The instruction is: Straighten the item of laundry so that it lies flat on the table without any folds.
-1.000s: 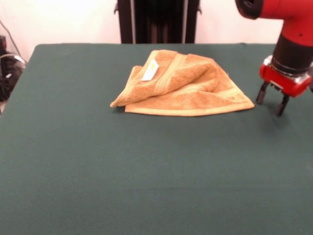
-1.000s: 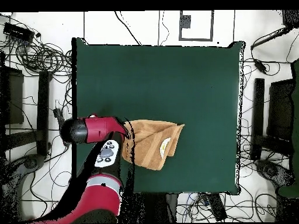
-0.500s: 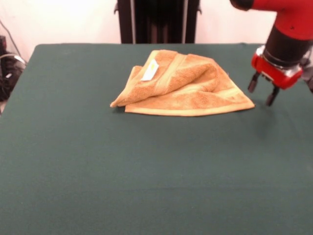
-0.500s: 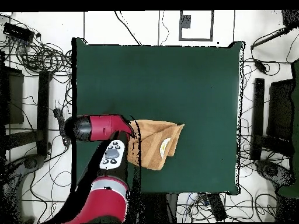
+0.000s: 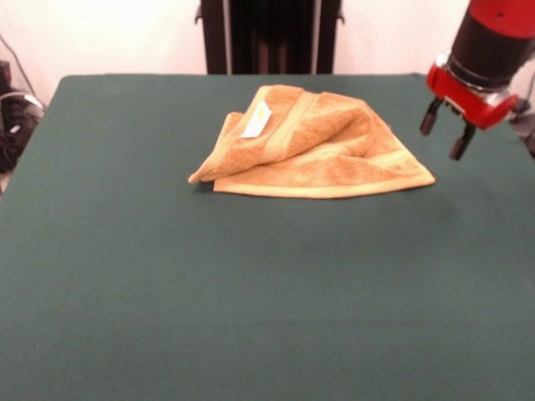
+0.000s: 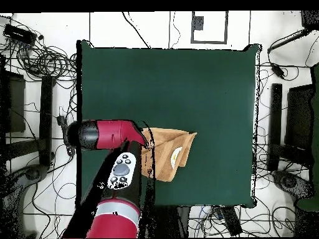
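White wall (image 5: 117, 38) behind table in front view, evenly lit. Black upright stand (image 5: 269, 35) against wall at top centre. Tangle of dark cables (image 5: 12, 121) at left edge. Overhead view: pale tiled floor (image 6: 143, 28) with dark seams, black cables (image 6: 37, 59) coiled at upper left, more strewn along both sides. Dark equipment racks (image 6: 12, 103) at left, dark furniture (image 6: 299, 115) at right. Square floor marking (image 6: 209, 26) at top.
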`<act>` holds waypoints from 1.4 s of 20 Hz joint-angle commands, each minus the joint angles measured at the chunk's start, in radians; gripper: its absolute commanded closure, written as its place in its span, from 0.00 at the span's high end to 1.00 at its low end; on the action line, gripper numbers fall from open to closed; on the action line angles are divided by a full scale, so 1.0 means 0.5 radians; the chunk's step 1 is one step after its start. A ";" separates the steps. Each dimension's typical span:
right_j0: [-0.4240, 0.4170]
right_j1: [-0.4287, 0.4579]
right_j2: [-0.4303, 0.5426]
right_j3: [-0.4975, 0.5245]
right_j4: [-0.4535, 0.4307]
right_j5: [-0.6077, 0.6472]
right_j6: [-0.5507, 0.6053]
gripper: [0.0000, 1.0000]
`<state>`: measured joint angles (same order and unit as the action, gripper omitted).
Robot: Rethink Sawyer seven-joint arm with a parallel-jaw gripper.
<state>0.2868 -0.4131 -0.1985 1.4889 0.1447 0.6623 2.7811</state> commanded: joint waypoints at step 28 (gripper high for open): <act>-0.083 0.288 0.213 0.251 0.046 -0.414 0.148 1.00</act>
<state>0.2848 -0.3197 -0.1936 1.5264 0.1491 0.5405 2.7811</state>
